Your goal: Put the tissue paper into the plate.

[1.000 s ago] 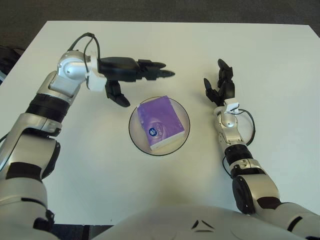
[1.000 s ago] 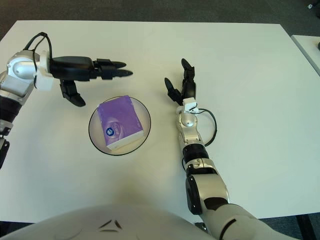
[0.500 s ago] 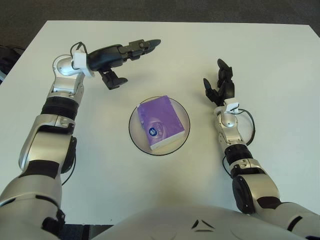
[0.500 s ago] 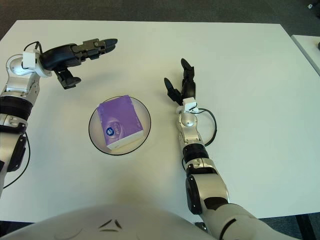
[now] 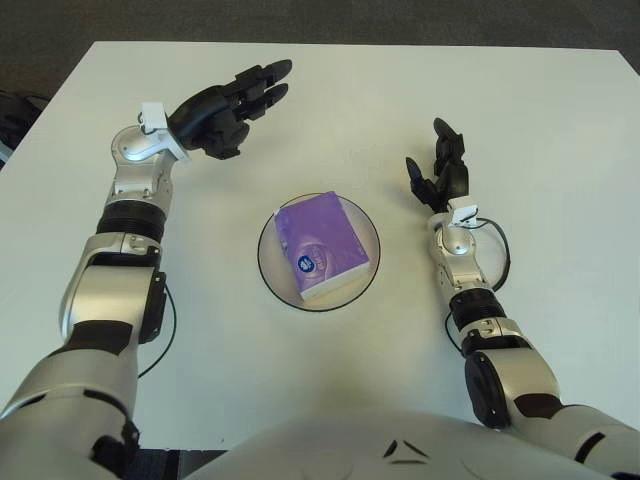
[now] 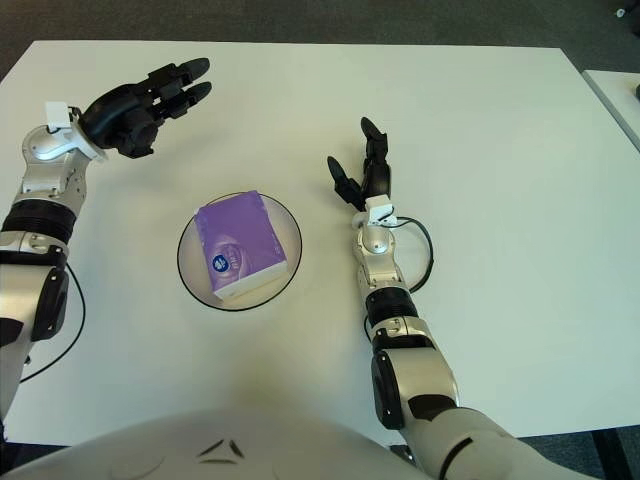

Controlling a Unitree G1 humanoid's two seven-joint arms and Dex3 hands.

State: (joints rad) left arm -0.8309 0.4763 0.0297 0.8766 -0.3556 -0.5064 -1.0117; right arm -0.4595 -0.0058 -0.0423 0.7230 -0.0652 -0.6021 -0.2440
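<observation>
Since the purple tissue pack (image 5: 319, 246) already lies inside the plate (image 5: 368, 272), task looks done; left hand (image 5: 225, 106) hovers up-left of it, fingers loose, empty; right hand (image 5: 438, 175) parked right, fingers spread.

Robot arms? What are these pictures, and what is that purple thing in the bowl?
You are looking through a humanoid robot's two eyes, set side by side in its head, so both pictures show one scene. It looks down at a white table. The silver arms are its own. Its left hand is up over the table, fingers open, holding nothing. Its right hand is near the table, open and empty too. The purple thing is a tissue pack, lying inside a round plate.
</observation>
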